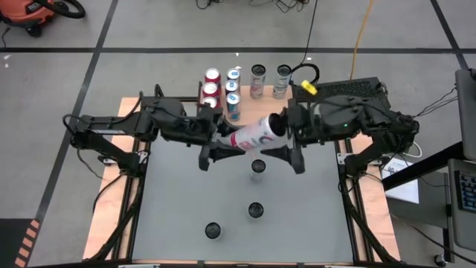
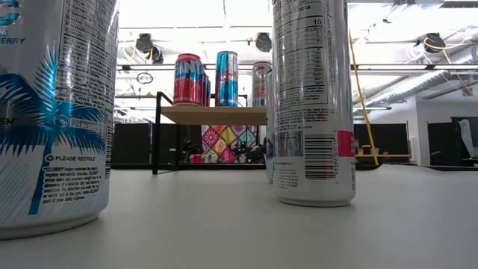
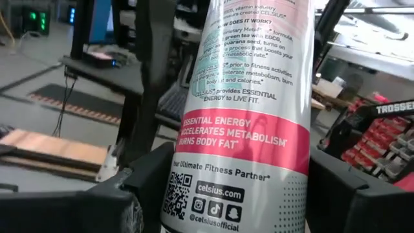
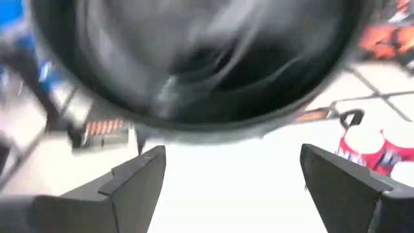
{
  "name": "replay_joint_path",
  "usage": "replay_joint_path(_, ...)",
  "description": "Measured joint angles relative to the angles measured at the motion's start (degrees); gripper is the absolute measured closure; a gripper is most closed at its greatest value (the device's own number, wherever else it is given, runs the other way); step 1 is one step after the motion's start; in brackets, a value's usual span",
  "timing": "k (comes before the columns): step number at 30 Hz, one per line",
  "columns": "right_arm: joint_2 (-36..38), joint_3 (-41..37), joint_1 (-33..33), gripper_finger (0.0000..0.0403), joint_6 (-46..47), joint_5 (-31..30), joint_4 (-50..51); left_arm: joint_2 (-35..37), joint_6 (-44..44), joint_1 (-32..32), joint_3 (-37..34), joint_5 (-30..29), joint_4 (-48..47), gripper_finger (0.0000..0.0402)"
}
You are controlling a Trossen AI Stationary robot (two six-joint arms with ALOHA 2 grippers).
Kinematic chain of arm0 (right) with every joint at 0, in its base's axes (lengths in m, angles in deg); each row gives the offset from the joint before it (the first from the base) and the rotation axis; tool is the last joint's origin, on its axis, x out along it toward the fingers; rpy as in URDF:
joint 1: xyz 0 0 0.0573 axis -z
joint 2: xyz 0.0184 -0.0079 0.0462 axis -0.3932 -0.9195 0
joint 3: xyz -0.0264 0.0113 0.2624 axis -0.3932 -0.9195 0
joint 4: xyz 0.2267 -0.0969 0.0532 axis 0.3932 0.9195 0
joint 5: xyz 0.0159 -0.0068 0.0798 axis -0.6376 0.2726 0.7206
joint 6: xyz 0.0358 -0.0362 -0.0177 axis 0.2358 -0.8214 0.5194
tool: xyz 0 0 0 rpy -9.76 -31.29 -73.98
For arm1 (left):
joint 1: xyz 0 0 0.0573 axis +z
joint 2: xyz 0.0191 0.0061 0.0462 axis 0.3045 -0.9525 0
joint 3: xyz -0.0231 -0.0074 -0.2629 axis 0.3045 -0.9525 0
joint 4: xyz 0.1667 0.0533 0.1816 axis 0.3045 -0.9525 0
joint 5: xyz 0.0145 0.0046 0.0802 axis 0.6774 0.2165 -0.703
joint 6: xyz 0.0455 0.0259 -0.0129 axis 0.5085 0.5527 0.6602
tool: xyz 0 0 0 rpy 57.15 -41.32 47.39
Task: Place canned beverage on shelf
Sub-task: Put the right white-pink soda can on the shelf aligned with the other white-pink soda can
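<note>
A white and pink can (image 1: 253, 134) hangs on its side above the table's middle, with my left gripper (image 1: 227, 143) shut on its bottom end. My right gripper (image 1: 282, 135) is open at the can's top end (image 4: 194, 58), a finger standing on either side and nothing between them. The shelf (image 2: 213, 114) stands at the table's far edge on thin black legs. Red cans (image 1: 212, 83) and blue cans (image 1: 233, 89) stand upright on its wooden top. My left gripper pinches the can's bottom end (image 3: 239, 194) between its two fingers (image 3: 145, 188), one on each side of the round wall. The fingers come level from the table's left and lie along the can. The can sticks out toward the right arm, lifted clear of the table.
Three cans stand upright on the grey table top: one (image 1: 258, 167) just under the held can, two nearer the front (image 1: 255, 211) (image 1: 214, 231). Two more cans (image 1: 269, 80) stand at the far edge, on the right end of the shelf. Both arms crowd the table's middle.
</note>
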Motion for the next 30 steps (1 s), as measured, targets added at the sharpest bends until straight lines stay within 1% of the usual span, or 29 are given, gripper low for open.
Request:
replay_joint_path(2,0.0,0.0,-0.04,0.0079,1.04,-2.82,-4.16,0.41,0.9,-0.09,0.0,-0.03,1.1,0.0144)
replay_joint_path(3,0.0,0.0,-0.14,0.0079,1.08,-3.65,-6.36,0.42,1.15,-0.12,0.0,-0.06,3.34,0.0144)
replay_joint_path(7,-0.01,-0.03,-0.15,0.008,0.9,-4.88,-14.68,0.53,1.3,-0.2,0.0,-0.36,8.66,0.0144)
replay_joint_path(12,-0.02,-0.04,-0.15,0.008,1.65,-5.33,-21.07,0.45,3.88,-0.19,0.0,-1.14,13.82,0.0144)
replay_joint_path(18,-0.04,-0.04,-0.15,0.008,0.65,-5.49,-26.5,0.44,5.89,-0.2,0.0,-2.24,15.03,0.0144)
replay_joint_path(27,-0.04,-0.04,-0.5,0.008,-7.92,-5.24,-34.65,0.4,7.06,-0.2,0.0,-3.46,14.77,0.0144)
replay_joint_path(30,-0.04,-0.04,-0.5,0.008,-9.0,-5.19,-36.39,0.4,7.46,-0.17,0.0,-4.43,14.56,0.0144)
